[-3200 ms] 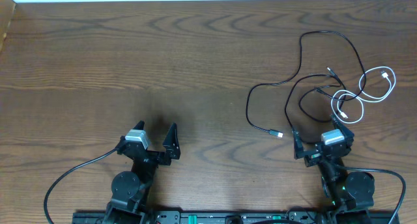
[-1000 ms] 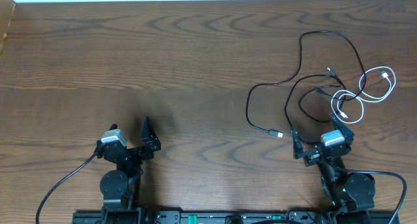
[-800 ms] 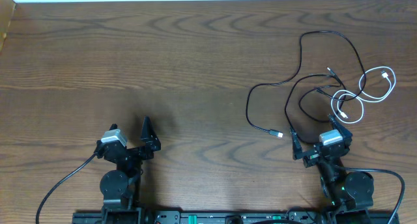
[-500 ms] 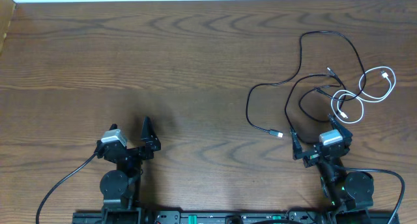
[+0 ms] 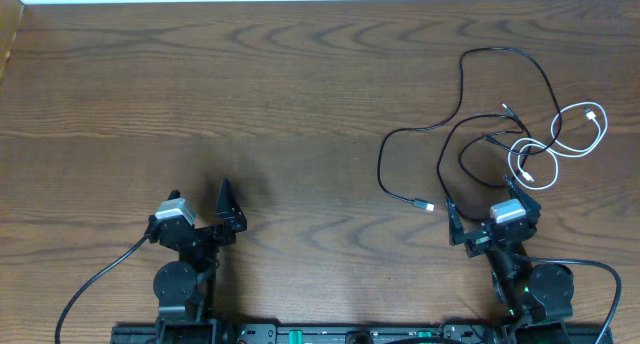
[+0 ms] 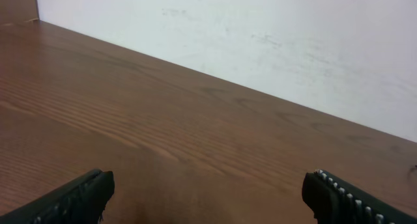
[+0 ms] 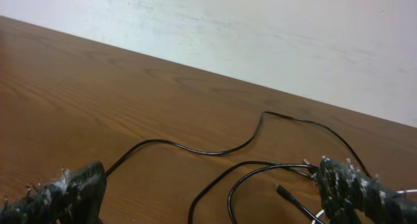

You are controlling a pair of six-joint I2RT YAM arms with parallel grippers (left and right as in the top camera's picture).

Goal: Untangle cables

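Cables (image 5: pixel 524 146) tangled on counter (image 5: pixel 300 104) just ahead of right gripper (image 7: pixel 212 182), which is spread wide and empty. Left gripper (image 6: pixel 208 195) likewise, cables far off its right.

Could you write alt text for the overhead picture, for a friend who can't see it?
A loose tangle of thin black cables and one white cable lies on the right of a wooden table. Near the front edge, the robot's right pincer is open right beside the tangle, and its left pincer is open over bare wood.
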